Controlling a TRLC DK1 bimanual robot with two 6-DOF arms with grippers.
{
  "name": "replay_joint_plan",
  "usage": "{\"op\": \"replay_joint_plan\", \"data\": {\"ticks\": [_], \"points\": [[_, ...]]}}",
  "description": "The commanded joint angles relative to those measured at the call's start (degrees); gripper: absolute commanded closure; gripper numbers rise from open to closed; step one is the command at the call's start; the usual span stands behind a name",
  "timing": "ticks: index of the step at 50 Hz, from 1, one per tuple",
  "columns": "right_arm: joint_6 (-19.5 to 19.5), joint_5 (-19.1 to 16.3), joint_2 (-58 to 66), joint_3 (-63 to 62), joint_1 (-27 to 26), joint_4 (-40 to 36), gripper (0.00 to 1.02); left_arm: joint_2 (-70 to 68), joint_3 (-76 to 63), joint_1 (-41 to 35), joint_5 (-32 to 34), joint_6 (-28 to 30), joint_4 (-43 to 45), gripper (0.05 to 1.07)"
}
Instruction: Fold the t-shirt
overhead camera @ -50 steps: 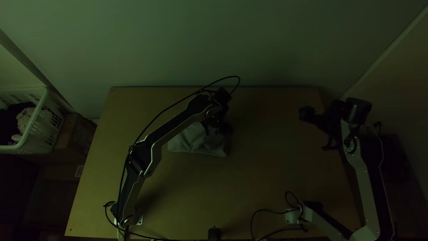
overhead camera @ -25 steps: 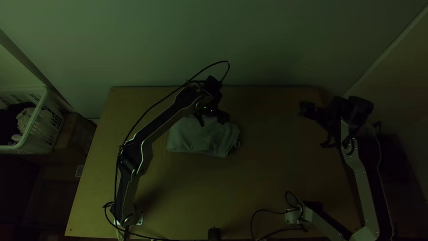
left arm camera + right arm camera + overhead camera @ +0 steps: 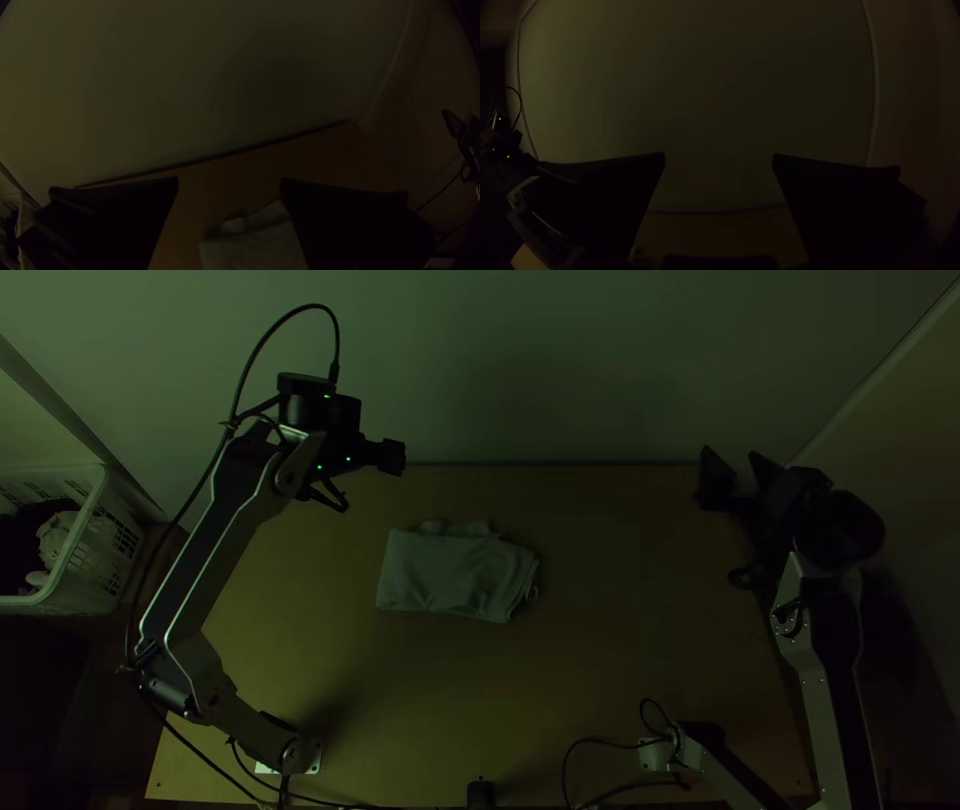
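The light grey t-shirt lies folded into a compact bundle near the middle of the table, with a small piece sticking out at its far edge and loose edges at its right end. My left gripper is raised beyond the shirt and to its left. In the left wrist view the left gripper is open, and part of the shirt shows between and below its fingers. My right gripper stands far off at the table's right rear corner. In the right wrist view the right gripper is open and holds nothing.
The wooden table ends at a pale wall. A white laundry basket with cloth in it stands off the left side. Black cables and a small dark object are at the near edge.
My left arm has swung up and left, away from the shirt, uncovering it. The right gripper has turned toward the wall and shifted slightly right. The shirt has stayed in place.
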Motion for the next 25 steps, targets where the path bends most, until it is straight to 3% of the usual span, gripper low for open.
{"op": "replay_joint_plan", "data": {"ticks": [1,15,25], "points": [[-4.5,1.3,-3.4,-0.4,-0.5,4.9,0.04,-6.7,-5.5,4.1,-1.6,2.0,3.5,0.1],[-6.6,1.4,-8.9,-2.4,-2.3,10.6,0.04,-26.4,-28.5,15.7,-3.0,8.5,21.5,0.1],[-7.3,1.3,-16.8,-11.4,-2.7,18.7,0.04,-41.2,-47.6,21.0,-3.6,9.2,41.1,0.1]]}}
